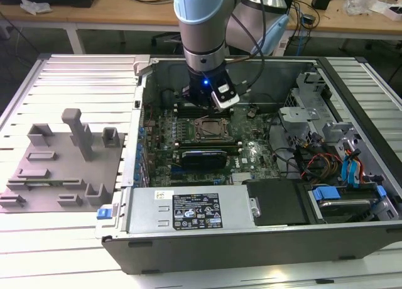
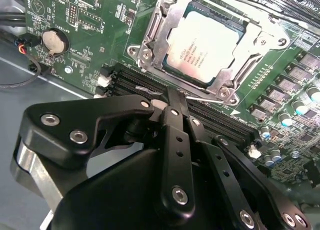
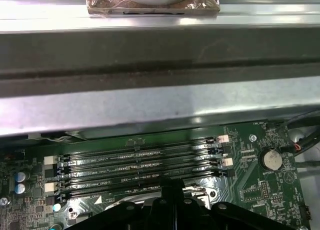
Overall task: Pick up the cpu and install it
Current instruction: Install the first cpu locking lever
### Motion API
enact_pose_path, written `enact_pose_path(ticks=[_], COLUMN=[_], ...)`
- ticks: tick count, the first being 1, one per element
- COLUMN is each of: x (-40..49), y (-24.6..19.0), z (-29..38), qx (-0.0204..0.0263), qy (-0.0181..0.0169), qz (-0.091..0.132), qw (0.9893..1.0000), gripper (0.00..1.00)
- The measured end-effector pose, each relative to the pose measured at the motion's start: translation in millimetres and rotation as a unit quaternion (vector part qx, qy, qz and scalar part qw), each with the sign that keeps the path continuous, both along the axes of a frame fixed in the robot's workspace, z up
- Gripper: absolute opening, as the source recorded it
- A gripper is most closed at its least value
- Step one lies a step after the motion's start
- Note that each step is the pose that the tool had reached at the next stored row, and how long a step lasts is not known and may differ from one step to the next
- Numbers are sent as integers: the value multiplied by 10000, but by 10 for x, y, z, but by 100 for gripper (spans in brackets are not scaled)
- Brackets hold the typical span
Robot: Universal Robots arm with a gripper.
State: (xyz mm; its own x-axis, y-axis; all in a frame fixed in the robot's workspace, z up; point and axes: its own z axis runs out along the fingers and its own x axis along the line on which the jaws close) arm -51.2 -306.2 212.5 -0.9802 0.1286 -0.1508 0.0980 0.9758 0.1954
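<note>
1. The cpu [image 2: 205, 45] sits flat inside the socket frame [image 2: 150, 37] on the motherboard [image 2: 80, 20], silvery top facing up, as the second wrist view shows. The metal frame surrounds it on all sides; whether the latch is closed over it cannot be told.
2. In the exterior view the socket [image 1: 208, 129] lies near the middle of the green board, inside the open computer case [image 1: 264, 239].
3. The gripper [image 2: 176, 97] hangs just beside the socket, over the black memory slots [image 3: 140, 165] that run along the frame's edge. Its jaws are together, tips meeting in one narrow black point, with nothing held between them. They do not touch the cpu.
4. A round coin battery [image 2: 54, 41] sits on the board, apart from the socket; it also shows in the first wrist view [image 3: 272, 160].
5. In the exterior view the arm [image 1: 201, 25] reaches down into the case from above, its wrist [image 1: 207, 91] over the board's far edge.
6. A grey tray [image 1: 56, 169] with upright moulded blocks rests on the slatted counter [image 1: 75, 81] at the exterior view's left of the case, well apart from the gripper.
7. A labelled power supply [image 1: 188, 210] lies along the case's near side.
</note>
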Motion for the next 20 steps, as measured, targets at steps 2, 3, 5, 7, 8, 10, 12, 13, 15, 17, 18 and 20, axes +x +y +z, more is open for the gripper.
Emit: enact_pose_path(ticks=[2,3,5,7,8,10,12,13,15,17,18,20], x=[0,-1,0,0,0,0,0,0,-1,-2,-3,-14], y=[3,6,14,27,33,36,37,39,56,71,77,81], z=[-10,-15,-26,-38,-43,-50,-56,-57,-60,-61,-61,-61], qx=[0,-1,0,0,1,0,1,1,0,1,1,1], qy=[0,1,0,0,0,0,0,0,0,0,0,-1], qz=[-2,-4,-7,-20,-32,-97,-206,-237,-301,-328,-341,-366], qw=[10000,10000,10000,10000,10000,10000,9998,9997,9995,9995,9994,9993], gripper=[11,11,11,11,11,11,11,11,11,11,11,11])
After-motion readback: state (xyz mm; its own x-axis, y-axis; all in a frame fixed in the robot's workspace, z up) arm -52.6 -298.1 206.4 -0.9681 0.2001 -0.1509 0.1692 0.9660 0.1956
